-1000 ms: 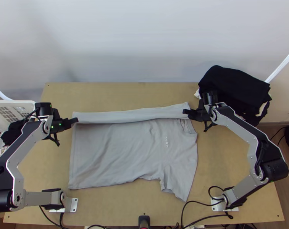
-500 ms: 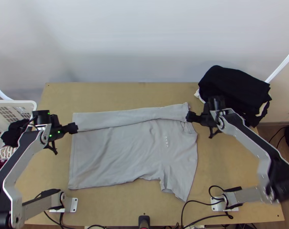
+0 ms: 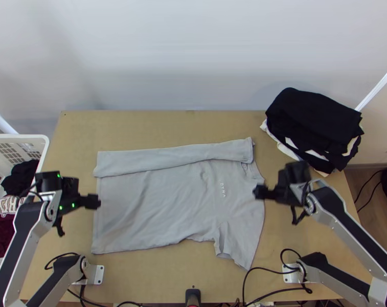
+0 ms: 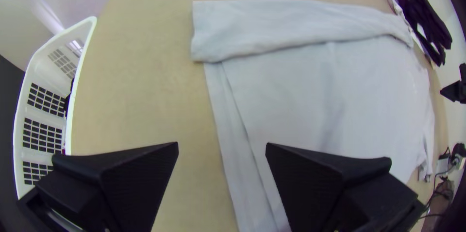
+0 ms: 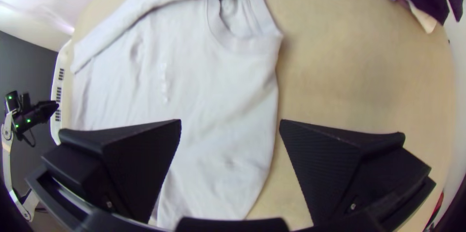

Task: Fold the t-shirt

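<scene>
T-shirt [image 3: 167, 210] lies front up on the worktop [image 3: 193, 128], its far side folded inward in a long strip. Left gripper [image 3: 94, 201] at the hem edge, jaws wide apart and holding nothing; right gripper [image 3: 259, 192] by the collar end, jaws likewise wide apart and without cloth

Mid-frame in the top view, the t-shirt [image 3: 167, 204] was matt, faintly creased cloth on a table [image 3: 167, 125] of smooth, dull wood, the stack [image 3: 316, 115] at upper right matt cloth, the basket [image 3: 19, 136] at left smooth plastic, and the right gripper's [image 3: 258, 192] fingers [image 5: 335, 174] matt and finely ridged.
</scene>
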Controlling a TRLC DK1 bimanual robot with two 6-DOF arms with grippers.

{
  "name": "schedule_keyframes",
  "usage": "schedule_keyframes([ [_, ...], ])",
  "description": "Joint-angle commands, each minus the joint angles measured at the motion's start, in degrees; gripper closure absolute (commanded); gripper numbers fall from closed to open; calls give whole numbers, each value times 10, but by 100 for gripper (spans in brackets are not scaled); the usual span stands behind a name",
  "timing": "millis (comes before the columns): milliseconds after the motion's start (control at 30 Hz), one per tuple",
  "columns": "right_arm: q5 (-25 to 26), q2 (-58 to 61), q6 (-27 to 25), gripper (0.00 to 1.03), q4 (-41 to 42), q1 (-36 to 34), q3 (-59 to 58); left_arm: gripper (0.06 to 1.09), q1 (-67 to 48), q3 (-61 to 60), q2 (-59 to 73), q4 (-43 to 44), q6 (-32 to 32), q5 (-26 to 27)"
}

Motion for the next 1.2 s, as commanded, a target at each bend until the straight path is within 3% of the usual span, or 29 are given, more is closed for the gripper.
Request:
schedule_keyframes([
  [0, -16, -1, 35, 12, -14, 16, -38, 22, -3, -32, -27, -18, 47, -2],
  [133, -22, 7, 51, 40, -14, 24, -57, 22, -4, -45, -46, -35, 57, -3],
  [233, -22, 10, 52, 48, -15, 24, -69, 22, -3, -45, -53, -45, 60, -4],
  [333, -22, 8, 49, 63, -22, 24, -76, 22, -3, -46, -59, -52, 67, -8],
  [1067, -22, 19, 22, 65, -29, 28, -109, 22, 1, -54, -56, -65, 101, -16],
  [1167, -22, 27, 17, 99, -21, 38, -108, 21, 5, -63, -55, -69, 146, -32],
])
